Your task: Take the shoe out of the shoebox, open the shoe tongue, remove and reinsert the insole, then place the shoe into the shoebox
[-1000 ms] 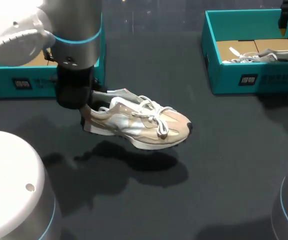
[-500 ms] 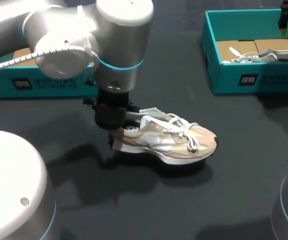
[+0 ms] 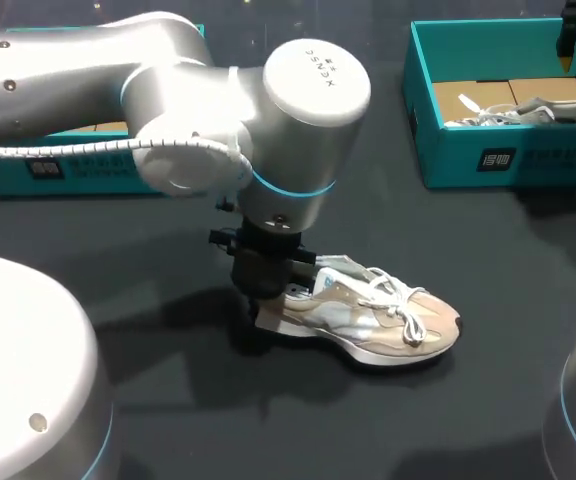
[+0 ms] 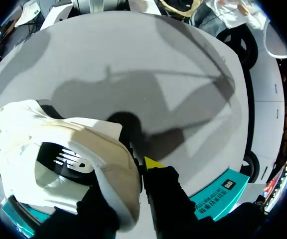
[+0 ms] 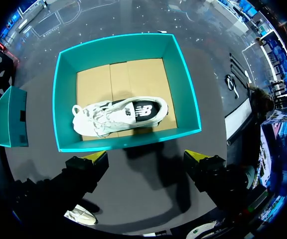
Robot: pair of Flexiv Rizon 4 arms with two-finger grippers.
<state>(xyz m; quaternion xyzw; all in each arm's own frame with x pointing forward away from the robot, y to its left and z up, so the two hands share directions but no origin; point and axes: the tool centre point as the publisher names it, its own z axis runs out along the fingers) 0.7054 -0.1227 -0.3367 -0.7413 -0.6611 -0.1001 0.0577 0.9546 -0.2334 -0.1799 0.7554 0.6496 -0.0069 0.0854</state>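
Note:
A beige and white shoe (image 3: 373,318) lies just right of the table's middle, toe pointing right, sole at or just above the surface. My left gripper (image 3: 268,290) comes down on its heel. In the left wrist view the heel collar of the shoe (image 4: 83,154) is pinched between the fingers of the left gripper (image 4: 133,174); one yellow tip (image 4: 152,162) shows outside the heel. The shoebox (image 3: 38,165) stands at the back left, mostly hidden by my left arm. My right gripper (image 5: 146,157) hangs open, high over the back right, holding nothing.
A second teal box (image 3: 448,160) stands at the back right with a white and black shoe (image 3: 528,110) on its cardboard floor. From the right wrist view, this box (image 5: 64,99) lies ahead of the fingers and the shoe (image 5: 118,113) is inside.
My left arm has carried the shoe by its heel rightward and toward the table's front, and lower, from beside the left box to the table's middle. The right arm has not moved.

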